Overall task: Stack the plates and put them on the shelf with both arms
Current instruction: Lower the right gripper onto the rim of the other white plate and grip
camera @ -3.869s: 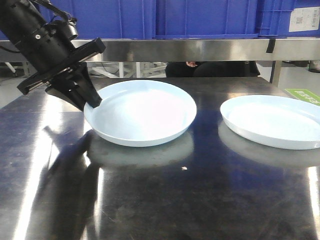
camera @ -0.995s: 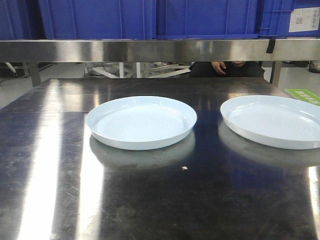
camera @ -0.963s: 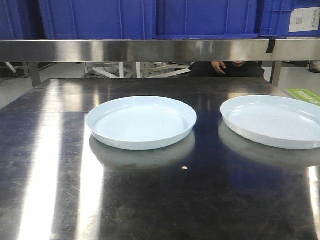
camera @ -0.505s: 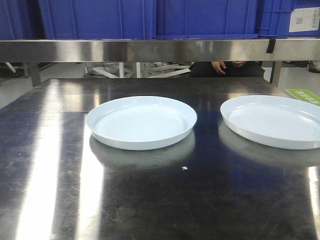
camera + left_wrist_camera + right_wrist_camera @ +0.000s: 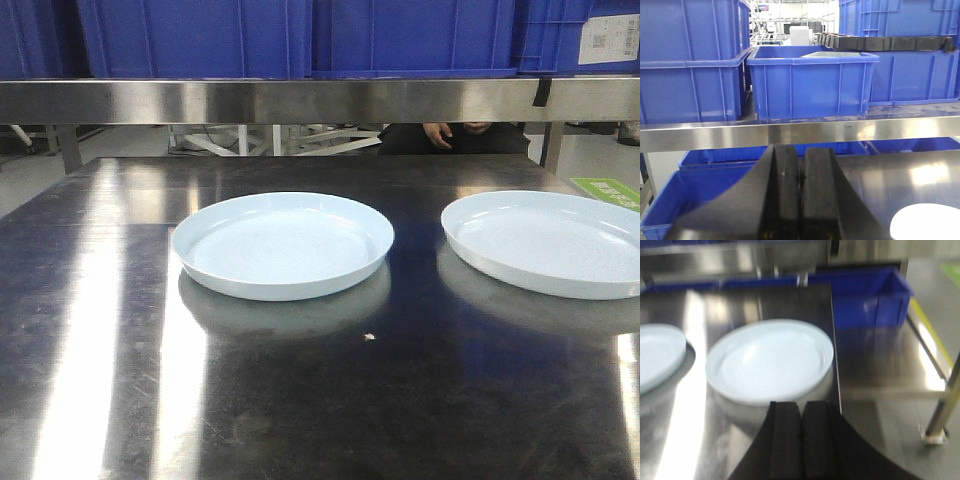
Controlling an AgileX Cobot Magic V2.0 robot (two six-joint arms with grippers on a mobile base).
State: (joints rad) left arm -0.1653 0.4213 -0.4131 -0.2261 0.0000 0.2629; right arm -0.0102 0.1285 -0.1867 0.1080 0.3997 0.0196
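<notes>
Jaws of left gripper (image 5: 800,182) and right gripper (image 5: 801,440) were closed, empty: the glossy pale bluish-white round plate (image 5: 283,245) and its twin (image 5: 548,240) lay apart before the brushed-steel shelf (image 5: 300,100), unstacked.

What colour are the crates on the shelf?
Blue. The left wrist view shows the crates best, standing on the steel shelf.

The right plate (image 5: 545,243) runs off the front view's right edge. The right wrist view is blurred throughout, and its left edge cuts the left plate (image 5: 655,357). The crate label (image 5: 608,38) is too small to read.
</notes>
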